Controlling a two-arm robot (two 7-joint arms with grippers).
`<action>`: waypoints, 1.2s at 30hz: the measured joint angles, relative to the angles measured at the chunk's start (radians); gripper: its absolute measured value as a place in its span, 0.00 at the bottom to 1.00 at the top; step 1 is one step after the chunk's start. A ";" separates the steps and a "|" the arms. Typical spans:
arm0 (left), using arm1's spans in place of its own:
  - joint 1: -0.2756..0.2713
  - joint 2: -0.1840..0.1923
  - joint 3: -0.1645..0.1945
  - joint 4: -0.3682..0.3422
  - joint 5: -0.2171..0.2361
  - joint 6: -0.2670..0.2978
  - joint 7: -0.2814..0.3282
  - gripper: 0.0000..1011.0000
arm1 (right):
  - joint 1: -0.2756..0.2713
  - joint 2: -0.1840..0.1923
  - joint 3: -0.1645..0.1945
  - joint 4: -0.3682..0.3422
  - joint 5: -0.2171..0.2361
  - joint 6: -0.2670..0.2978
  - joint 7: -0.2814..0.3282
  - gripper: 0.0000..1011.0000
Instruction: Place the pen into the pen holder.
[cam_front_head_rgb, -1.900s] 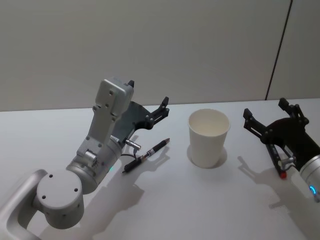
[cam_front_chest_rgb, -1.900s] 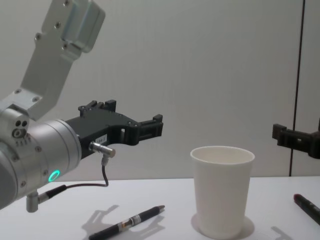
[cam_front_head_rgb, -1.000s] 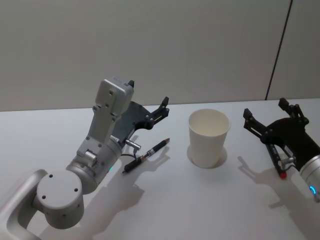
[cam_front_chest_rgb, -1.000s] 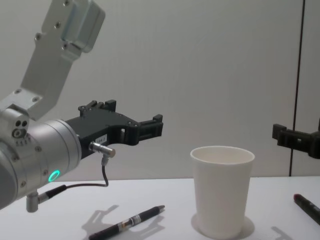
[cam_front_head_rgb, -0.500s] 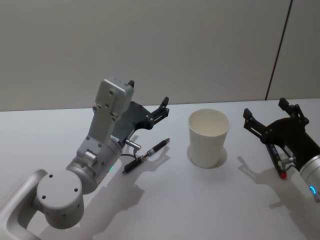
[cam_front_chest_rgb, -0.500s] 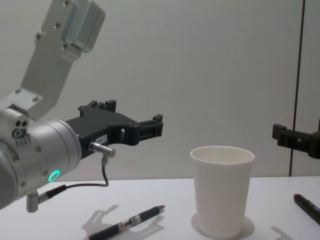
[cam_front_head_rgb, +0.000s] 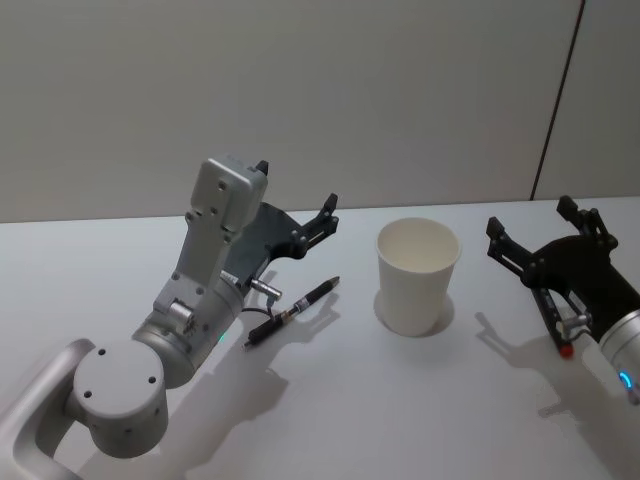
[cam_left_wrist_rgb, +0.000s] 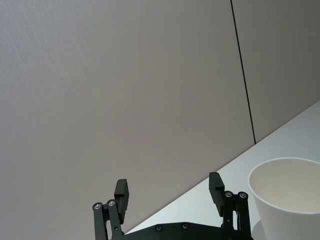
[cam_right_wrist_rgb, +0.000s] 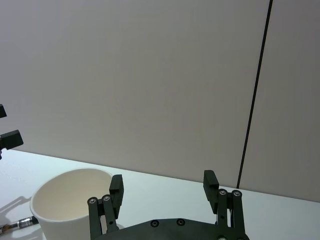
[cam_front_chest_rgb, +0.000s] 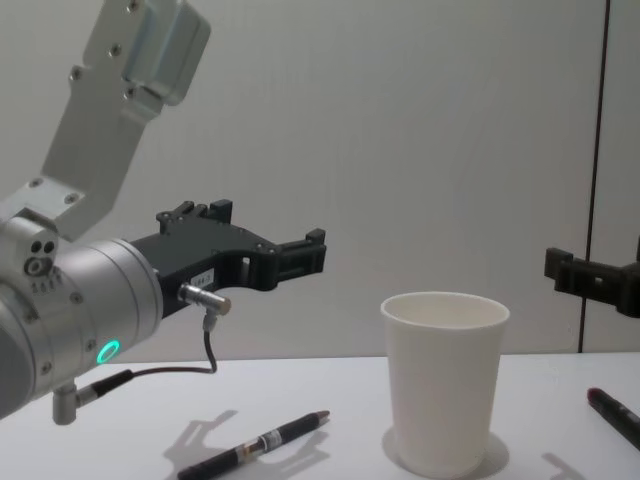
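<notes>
Left end effector (cam_front_head_rgb: 296, 187), fingers apart, hovers above the pen (cam_front_head_rgb: 293, 311); a skewed pinch could roll it across the bench (cam_front_head_rgb: 400, 410), while the right end effector (cam_front_head_rgb: 530, 218) hangs spread beside the pen holder (cam_front_head_rgb: 417, 275).

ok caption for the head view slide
Open left pincer raised near a black pen on the white table; white paper cup between it and the open right pincer.

I see the pen holder (cam_front_head_rgb: 417, 275) standing mid-table (cam_front_head_rgb: 400, 420), with the pen (cam_front_head_rgb: 293, 311) lying flat to its left, apart from it — left gripper (cam_front_head_rgb: 296, 187) hangs above the pen. Right of the holder, a second pen (cam_front_chest_rgb: 612, 408) lies on the table under the right gripper (cam_front_head_rgb: 531, 217).
</notes>
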 joint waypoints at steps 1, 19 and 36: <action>0.000 0.000 0.000 0.000 0.000 0.000 0.000 0.99 | 0.000 0.000 0.000 0.000 0.000 0.000 0.000 0.99; 0.000 0.000 0.000 0.000 0.000 0.000 0.000 0.99 | 0.000 0.000 0.000 0.000 0.000 0.000 0.000 0.99; 0.000 0.000 0.000 0.000 0.000 0.000 0.000 0.99 | 0.073 0.008 0.046 0.024 0.091 0.160 0.005 0.99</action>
